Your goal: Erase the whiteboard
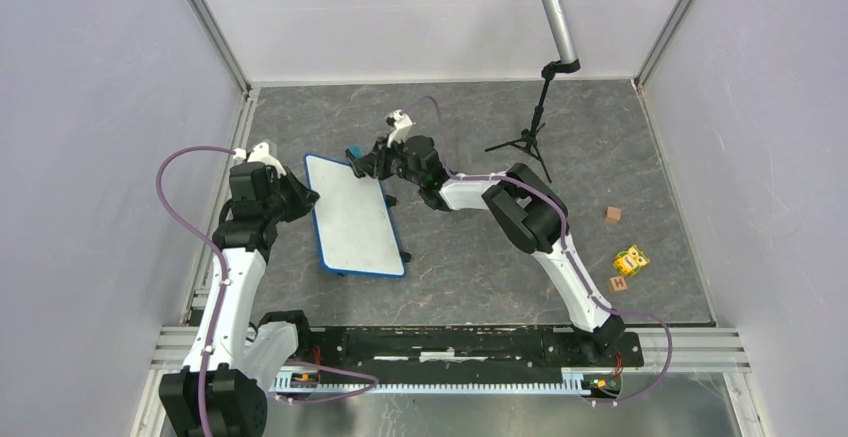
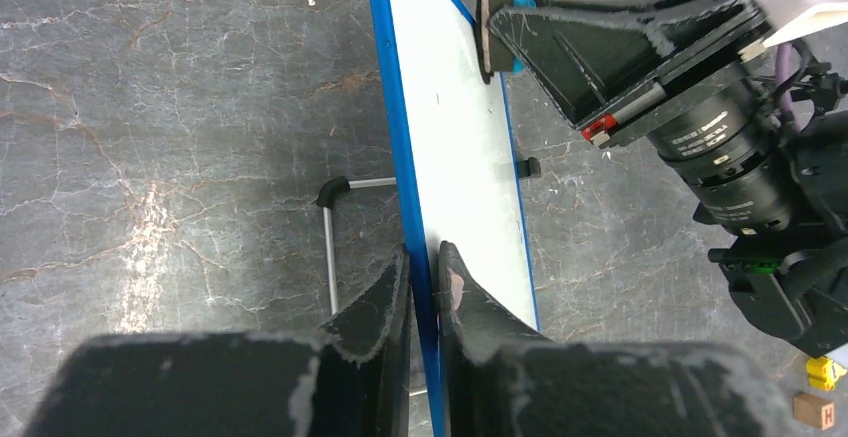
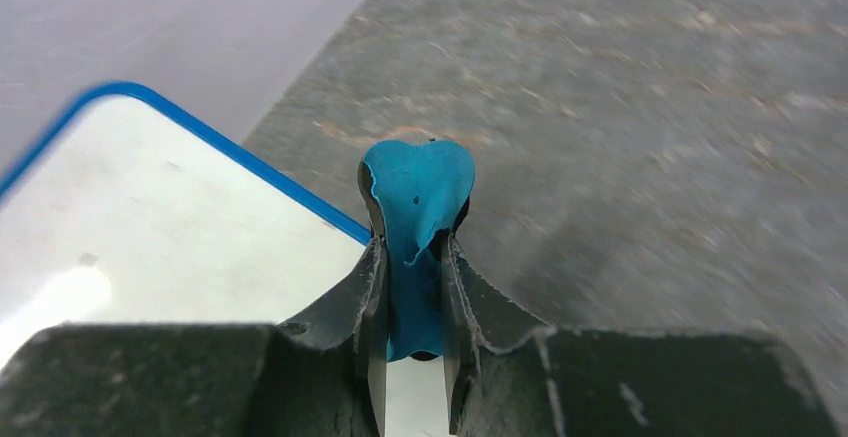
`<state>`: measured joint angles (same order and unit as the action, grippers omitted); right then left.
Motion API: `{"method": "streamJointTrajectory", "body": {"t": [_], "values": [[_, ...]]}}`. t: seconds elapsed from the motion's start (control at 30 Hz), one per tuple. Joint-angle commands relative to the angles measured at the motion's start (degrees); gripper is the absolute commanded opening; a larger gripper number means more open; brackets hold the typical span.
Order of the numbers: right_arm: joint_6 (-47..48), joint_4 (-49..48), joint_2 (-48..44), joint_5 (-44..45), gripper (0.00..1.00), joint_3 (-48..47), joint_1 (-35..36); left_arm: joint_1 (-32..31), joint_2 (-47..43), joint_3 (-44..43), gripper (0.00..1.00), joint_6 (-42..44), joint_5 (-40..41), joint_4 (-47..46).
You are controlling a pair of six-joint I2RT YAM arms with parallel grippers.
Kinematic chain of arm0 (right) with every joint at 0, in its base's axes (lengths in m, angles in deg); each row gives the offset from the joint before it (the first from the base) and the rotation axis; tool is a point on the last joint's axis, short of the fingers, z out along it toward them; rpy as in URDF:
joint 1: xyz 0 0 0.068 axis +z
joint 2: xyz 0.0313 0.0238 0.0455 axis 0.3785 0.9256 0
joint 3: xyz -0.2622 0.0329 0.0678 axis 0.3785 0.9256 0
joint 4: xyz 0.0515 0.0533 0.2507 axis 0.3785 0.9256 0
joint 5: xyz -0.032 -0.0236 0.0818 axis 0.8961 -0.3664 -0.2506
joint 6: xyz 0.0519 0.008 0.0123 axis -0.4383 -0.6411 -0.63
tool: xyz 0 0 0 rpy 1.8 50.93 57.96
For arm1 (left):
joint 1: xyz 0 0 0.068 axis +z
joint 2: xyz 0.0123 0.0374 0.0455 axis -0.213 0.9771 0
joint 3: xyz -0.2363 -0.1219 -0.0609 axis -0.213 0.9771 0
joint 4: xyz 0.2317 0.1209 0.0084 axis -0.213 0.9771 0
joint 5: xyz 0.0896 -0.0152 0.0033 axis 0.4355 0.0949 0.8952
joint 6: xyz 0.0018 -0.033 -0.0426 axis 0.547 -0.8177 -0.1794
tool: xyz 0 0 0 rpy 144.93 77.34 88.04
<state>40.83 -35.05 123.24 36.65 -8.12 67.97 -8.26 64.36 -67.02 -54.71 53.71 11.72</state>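
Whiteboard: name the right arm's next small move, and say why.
Probably lift the eraser away from the far corner: the face of the whiteboard looks blank already, the right gripper holds the eraser at its rim, and the left gripper clamps the rim.

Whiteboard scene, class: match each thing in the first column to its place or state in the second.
Column one:
1. whiteboard
2. blue eraser
3. left end effector
4. yellow toy

Column two:
a. lying untouched at the far right
b. shut on the board's blue rim
c. white face, no writing visible
d. pinched in the right end effector

Pairs: 1-c, 2-d, 3-b, 4-a.
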Motion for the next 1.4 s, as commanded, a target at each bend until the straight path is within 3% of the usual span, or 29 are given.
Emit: {"method": "streamJointTrajectory", "body": {"t": [0.0,0.23,0.4,0.63,1.07,1.37], "values": [[-2.02,2.52,0.14,0.37,0.05,8.23,-1.19,-1.18,0.42,0.41,0.02,0.62,-3.89,2.06],[-0.71,2.21,-6.49,-2.27,0.05,13.7,-0.11,-1.13,0.16,0.41,0.02,0.6,-3.85,2.07],[-2.54,-3.54,-11.89,-3.68,0.05,23.44,1.39,-1.16,0.26,0.42,0.02,0.59,-3.8,2.06],[-3.16,-3.81,-10.59,-6.53,0.04,25.05,4.22,-1.14,0.56,0.1,0.02,0.09,-2.82,2.59],[-2.75,-8.43,-16.71,-4.77,0.04,37.19,7.19,-1.14,0.12,0.13,0.02,-0.26,-2.48,2.59],[-7.34,-18.48,-19.32,-3.57,0.03,47.97,10.24,-1.18,0.12,0.18,0.02,-0.44,-1.65,2.86]]}}
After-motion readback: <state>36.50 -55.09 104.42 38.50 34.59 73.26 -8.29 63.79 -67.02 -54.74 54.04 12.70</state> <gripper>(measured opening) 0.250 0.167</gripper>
